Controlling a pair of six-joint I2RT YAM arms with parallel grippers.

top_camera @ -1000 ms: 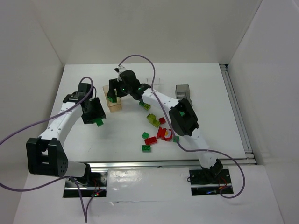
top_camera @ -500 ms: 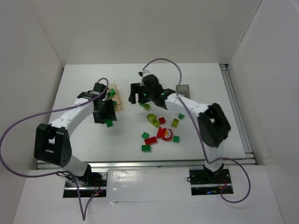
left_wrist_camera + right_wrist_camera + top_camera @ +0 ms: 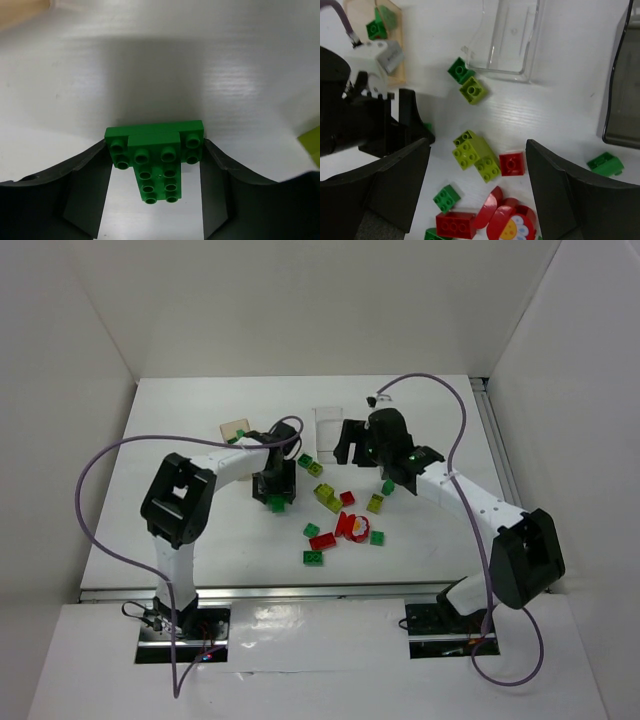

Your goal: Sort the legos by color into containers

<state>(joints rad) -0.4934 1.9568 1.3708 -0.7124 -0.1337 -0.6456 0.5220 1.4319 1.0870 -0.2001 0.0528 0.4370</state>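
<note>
My left gripper (image 3: 156,150) is shut on a dark green lego (image 3: 157,162), seen from above as a green lego (image 3: 276,502) just left of the pile. My right gripper (image 3: 477,150) hangs open and empty above loose legos: a yellow-green pair (image 3: 476,152), a red square (image 3: 512,163), a round red piece (image 3: 512,225), a red brick (image 3: 456,223) and green ones (image 3: 446,198). The orange-tan container (image 3: 234,426) holds green legos (image 3: 376,27). The clear container (image 3: 507,37) shows nothing inside. The dark grey container (image 3: 620,95) is to the right of the clear one.
The left arm's wrist (image 3: 365,120) stands close beside the pile, left of the right gripper's fingers. A green lego (image 3: 461,69) and a yellow-green one (image 3: 474,90) lie just before the clear container. White walls close the table in.
My left gripper has carried its green lego rightwards from near the orange-tan container to the pile. The right gripper has swung right, away from that container, and opened wider.
</note>
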